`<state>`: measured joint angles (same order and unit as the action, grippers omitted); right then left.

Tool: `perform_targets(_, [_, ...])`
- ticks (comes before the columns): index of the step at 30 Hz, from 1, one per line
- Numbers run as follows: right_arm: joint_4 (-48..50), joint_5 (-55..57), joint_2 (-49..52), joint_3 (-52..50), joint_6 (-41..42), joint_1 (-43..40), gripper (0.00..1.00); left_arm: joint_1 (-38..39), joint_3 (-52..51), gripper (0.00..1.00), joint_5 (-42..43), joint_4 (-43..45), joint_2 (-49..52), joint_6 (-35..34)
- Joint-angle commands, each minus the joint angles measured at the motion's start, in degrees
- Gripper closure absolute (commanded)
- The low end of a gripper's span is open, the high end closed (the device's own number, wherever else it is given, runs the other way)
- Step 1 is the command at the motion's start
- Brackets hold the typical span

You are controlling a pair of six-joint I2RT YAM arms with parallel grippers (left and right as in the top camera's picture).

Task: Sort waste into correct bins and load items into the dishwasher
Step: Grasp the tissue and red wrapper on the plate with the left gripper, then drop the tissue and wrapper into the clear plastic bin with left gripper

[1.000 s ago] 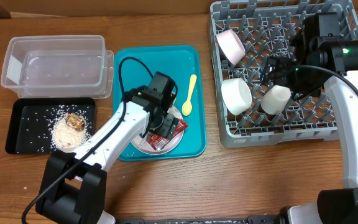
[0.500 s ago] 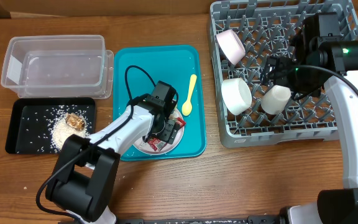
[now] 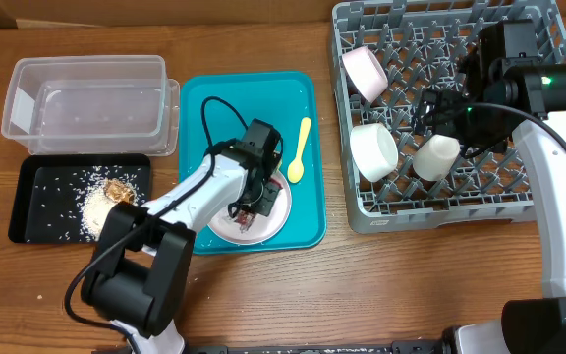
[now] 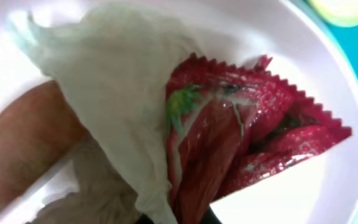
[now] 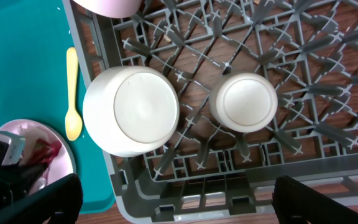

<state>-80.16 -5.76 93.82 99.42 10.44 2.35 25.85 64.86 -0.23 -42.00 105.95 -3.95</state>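
Note:
A white plate (image 3: 279, 220) on the teal tray (image 3: 204, 98) holds a red snack wrapper (image 4: 247, 137) and a crumpled white napkin (image 4: 110, 93). My left gripper (image 3: 254, 203) is down on the plate and shut on the wrapper, with the napkin's edge pinched beside it (image 4: 182, 218). A yellow spoon (image 3: 300, 152) lies on the tray to the right of the plate. The grey dish rack (image 3: 440, 211) holds a pink bowl (image 3: 367, 71), a white bowl (image 3: 373, 150) and a white cup (image 3: 436, 156), all upside down. My right gripper (image 3: 447, 110) hangs open above the rack (image 5: 179, 205), holding nothing.
A clear plastic bin (image 3: 86, 98) stands at the back left. In front of it a black tray (image 3: 37, 187) carries scattered rice and a food scrap (image 3: 118, 193). Bare wooden table lies along the front edge.
My left gripper came down onto the plate and closed on the red wrapper. The right arm has not moved.

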Motion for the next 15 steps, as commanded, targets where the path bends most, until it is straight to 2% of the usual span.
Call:
perform_targets(1, [0.3,-0.3,-0.3,0.3,-0.4,0.3,0.00,0.1,10.1,0.96,6.8,-9.2,2.6,0.5])
perform_targets(8, [0.3,-0.3,-0.3,0.3,-0.4,0.3,0.00,-2.1,32.5,0.96,7.3,-23.6,2.6,0.6])
perform_targets(15, [0.3,-0.3,-0.3,0.3,-0.4,0.3,0.00,-11.8,47.4,0.96,5.0,-24.3,2.6,-0.8])
